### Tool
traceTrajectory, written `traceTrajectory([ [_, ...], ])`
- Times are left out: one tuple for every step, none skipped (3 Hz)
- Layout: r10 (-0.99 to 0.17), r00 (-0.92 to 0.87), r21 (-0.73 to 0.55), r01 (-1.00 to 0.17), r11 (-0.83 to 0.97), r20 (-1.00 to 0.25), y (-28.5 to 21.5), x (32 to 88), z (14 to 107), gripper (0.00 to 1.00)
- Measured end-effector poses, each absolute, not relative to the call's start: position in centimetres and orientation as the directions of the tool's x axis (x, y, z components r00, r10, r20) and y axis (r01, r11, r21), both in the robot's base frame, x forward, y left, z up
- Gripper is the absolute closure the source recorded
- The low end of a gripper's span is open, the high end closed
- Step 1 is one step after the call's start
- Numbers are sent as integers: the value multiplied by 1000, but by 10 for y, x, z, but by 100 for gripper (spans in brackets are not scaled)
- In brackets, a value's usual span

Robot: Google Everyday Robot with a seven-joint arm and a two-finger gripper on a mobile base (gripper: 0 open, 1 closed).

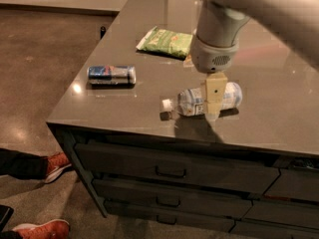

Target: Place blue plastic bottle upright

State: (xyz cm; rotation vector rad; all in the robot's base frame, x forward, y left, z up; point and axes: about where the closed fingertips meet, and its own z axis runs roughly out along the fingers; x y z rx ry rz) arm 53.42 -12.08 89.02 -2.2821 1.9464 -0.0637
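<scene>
The blue plastic bottle lies on its side near the front edge of the grey counter, white cap pointing left. It is clear with a white label. My gripper hangs from the arm directly over the bottle's middle, its cream finger crossing in front of the bottle body. The bottle's right end shows past the finger.
A blue-and-silver drink can lies on its side at the left of the counter. A green snack bag lies further back. Drawers front the counter. A person's red shoes are on the floor at the lower left.
</scene>
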Motion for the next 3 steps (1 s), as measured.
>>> traceTrajectory([
  [-984,176,-68,-982,-173,-34,-107,540,864,2],
  [-986,162,-37,-986,-161,-24,-103,542,852,23],
  [-990,139,-9,-990,-139,-26,-103,544,849,47],
])
